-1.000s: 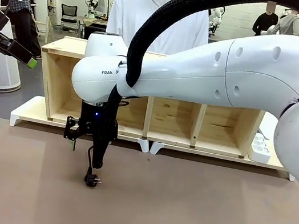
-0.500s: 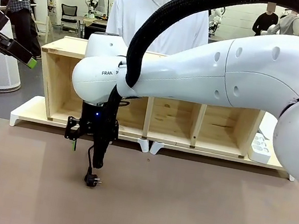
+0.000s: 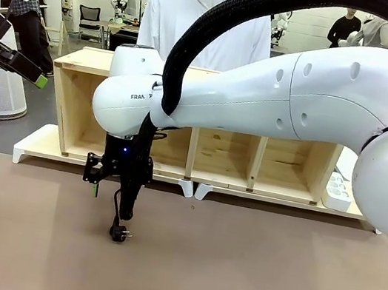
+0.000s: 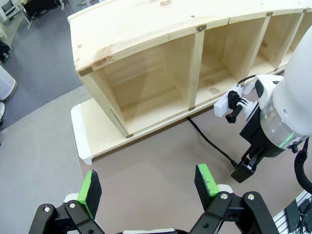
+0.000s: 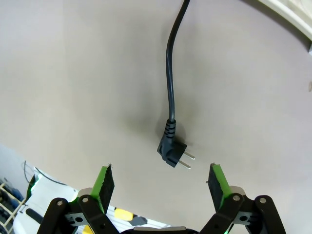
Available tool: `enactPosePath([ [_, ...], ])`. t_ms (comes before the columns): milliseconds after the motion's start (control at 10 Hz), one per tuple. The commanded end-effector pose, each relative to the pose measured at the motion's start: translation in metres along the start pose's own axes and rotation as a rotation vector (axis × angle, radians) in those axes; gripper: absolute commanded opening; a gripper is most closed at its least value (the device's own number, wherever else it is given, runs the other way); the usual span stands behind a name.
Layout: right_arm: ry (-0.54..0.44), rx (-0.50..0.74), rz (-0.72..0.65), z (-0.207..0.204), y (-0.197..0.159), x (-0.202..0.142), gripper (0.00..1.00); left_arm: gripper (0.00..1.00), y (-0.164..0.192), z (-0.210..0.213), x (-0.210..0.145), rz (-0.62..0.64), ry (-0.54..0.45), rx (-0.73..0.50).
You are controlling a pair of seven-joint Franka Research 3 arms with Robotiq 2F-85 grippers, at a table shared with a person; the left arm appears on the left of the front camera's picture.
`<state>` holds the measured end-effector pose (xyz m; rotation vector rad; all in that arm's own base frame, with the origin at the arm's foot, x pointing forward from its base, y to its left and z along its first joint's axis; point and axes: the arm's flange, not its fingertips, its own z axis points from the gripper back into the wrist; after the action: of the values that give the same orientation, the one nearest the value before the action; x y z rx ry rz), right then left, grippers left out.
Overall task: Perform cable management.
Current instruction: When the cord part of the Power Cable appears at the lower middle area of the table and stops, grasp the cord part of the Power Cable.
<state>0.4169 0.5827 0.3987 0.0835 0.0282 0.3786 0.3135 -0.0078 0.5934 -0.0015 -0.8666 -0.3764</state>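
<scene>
You see the right jaws released and spread wide, pointing down close over the worktop [image 3: 268,278], where the cable [image 5: 169,73] lies flat, its round two-pin plug [image 5: 170,152] resting below the green pads [image 5: 105,181] and touching neither. From the plug the cable runs back across the worktop toward the wooden shelf unit [image 3: 222,154] at the far side. Your left jaws, likewise released and grasping nothing, hang raised and well apart, looking down on the shelf unit's end compartment
</scene>
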Motion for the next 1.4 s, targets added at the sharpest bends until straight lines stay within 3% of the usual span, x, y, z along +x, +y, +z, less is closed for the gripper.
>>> enactPosePath([
  [0,-0.014,-0.005,-0.047,-0.006,0.009,0.001,1.00,1.00,0.001,-0.002,0.001,0.007,-0.009,0.004],
  [300,-0.022,-0.053,-0.122,-0.019,0.014,-0.001,1.00,1.00,0.001,-0.002,0.001,0.007,-0.009,0.004],
  [800,-0.108,-0.153,-0.101,-0.050,0.010,0.012,1.00,1.00,0.001,-0.002,0.001,0.007,-0.009,0.004],
  [1300,-0.058,-0.118,-0.115,-0.079,0.006,0.026,1.00,1.00,0.001,-0.002,0.001,0.007,-0.009,0.004],
])
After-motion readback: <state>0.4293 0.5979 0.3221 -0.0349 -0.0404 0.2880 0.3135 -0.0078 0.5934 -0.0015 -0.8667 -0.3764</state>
